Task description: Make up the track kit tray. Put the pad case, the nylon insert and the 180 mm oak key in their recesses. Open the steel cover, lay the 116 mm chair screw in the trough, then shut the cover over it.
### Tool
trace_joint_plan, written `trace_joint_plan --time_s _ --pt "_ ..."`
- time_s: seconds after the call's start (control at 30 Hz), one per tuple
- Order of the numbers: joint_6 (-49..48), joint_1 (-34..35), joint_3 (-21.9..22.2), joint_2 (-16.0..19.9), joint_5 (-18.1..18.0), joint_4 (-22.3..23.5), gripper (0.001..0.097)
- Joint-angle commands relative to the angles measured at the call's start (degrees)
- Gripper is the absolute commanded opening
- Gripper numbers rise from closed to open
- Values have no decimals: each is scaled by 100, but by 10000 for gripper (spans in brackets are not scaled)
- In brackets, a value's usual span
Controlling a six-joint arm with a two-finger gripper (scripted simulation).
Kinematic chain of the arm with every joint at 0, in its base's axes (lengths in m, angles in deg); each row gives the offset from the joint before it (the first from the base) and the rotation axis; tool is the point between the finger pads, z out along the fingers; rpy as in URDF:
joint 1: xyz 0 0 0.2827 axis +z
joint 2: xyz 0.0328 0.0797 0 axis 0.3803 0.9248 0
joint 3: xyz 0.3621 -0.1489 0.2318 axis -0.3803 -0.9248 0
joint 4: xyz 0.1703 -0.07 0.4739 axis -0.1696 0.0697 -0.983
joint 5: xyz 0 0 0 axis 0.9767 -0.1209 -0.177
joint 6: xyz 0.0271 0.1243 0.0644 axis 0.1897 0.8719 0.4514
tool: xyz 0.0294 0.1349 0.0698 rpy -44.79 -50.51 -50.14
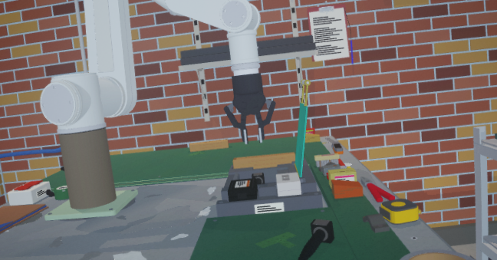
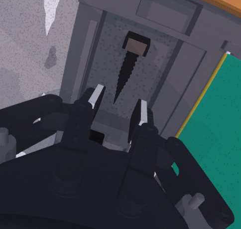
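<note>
The chair screw, black with a square head, lies in the trough of the grey tray, directly under my gripper, which hangs open and empty well above the tray. The teal steel cover with its yellow edge stands upright on the tray's right side. The black pad case and the white nylon insert sit in front recesses. The oak key lies along the tray's back. A second, larger black screw lies on the green mat in front of the tray.
The upright cover stands just right of my gripper. A wall shelf is behind my arm. Right of the tray lie small boxes, red pliers and a yellow tape measure. An oak block lies on the mat behind.
</note>
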Motion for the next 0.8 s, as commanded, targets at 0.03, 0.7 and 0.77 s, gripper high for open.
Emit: trace_joint_plan --time_s 0.03,0.7,0.77 --pt "0 0 71 -113 166 0 380" --pt "0 0 140 -226 363 0 330" --pt "0 0 141 -227 364 0 330"
